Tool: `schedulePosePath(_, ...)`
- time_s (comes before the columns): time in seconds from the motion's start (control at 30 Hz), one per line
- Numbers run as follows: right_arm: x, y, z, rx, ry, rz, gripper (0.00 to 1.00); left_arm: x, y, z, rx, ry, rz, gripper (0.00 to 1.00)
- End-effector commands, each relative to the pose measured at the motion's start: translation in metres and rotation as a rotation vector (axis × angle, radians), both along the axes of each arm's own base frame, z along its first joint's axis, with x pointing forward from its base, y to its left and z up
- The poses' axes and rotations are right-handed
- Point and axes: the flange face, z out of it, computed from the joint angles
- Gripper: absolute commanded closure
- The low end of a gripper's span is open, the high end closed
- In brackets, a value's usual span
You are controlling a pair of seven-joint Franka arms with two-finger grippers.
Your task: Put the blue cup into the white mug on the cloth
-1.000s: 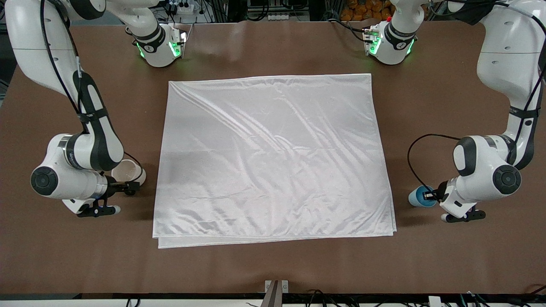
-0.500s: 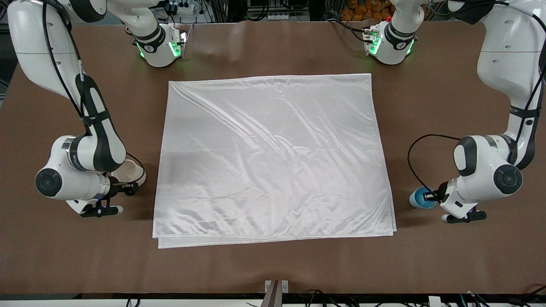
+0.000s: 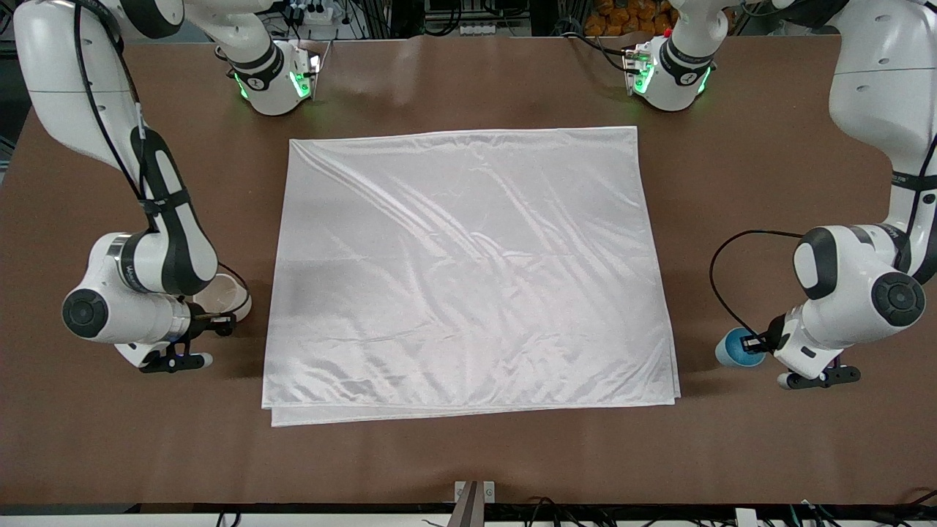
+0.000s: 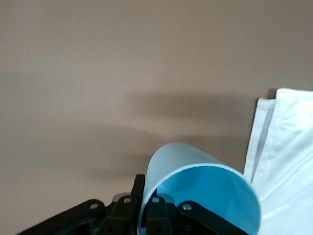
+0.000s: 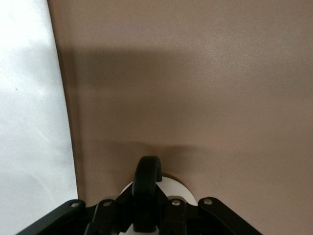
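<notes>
The light-blue cup (image 3: pixel 734 350) is off the cloth (image 3: pixel 468 271), low at the bare table toward the left arm's end. My left gripper (image 3: pixel 755 343) is shut on its wall, one finger inside and one outside, as the left wrist view shows for the gripper (image 4: pixel 146 198) and the cup (image 4: pixel 205 191). The white mug (image 3: pixel 223 294) is off the cloth toward the right arm's end. My right gripper (image 3: pixel 218 323) is shut on its black loop handle (image 5: pixel 146 174); the mug's white body (image 5: pixel 183 190) peeks out under the fingers.
The brown table (image 3: pixel 468 461) surrounds the cloth on all sides. The cloth's folded edge shows in the left wrist view (image 4: pixel 286 147) and in the right wrist view (image 5: pixel 29 122). The arm bases stand along the table's edge farthest from the camera.
My left arm has shifted toward its own end of the table, carrying the blue cup away from the cloth's edge. My right arm has shifted slightly with the mug.
</notes>
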Motion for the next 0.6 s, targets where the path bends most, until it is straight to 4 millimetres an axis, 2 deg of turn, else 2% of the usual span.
schedulePosePath(0.0,0.002,0.011,0.012,0.017,-0.002,0.012,0.98,-0.004,-0.003,0.036,0.028,-0.021,-0.020,1.00)
schedulePosePath(0.3,0.001,0.021,0.038,0.020,0.025,0.019,0.99,-0.009,-0.006,0.097,0.044,-0.066,-0.036,1.00)
schedulePosePath(0.43,0.001,0.026,0.049,0.019,0.032,0.001,0.99,-0.012,-0.007,0.119,0.048,-0.078,-0.038,1.00)
schedulePosePath(0.57,0.003,0.041,0.060,0.012,0.057,-0.038,0.99,-0.015,-0.004,0.135,0.053,-0.082,-0.033,1.00)
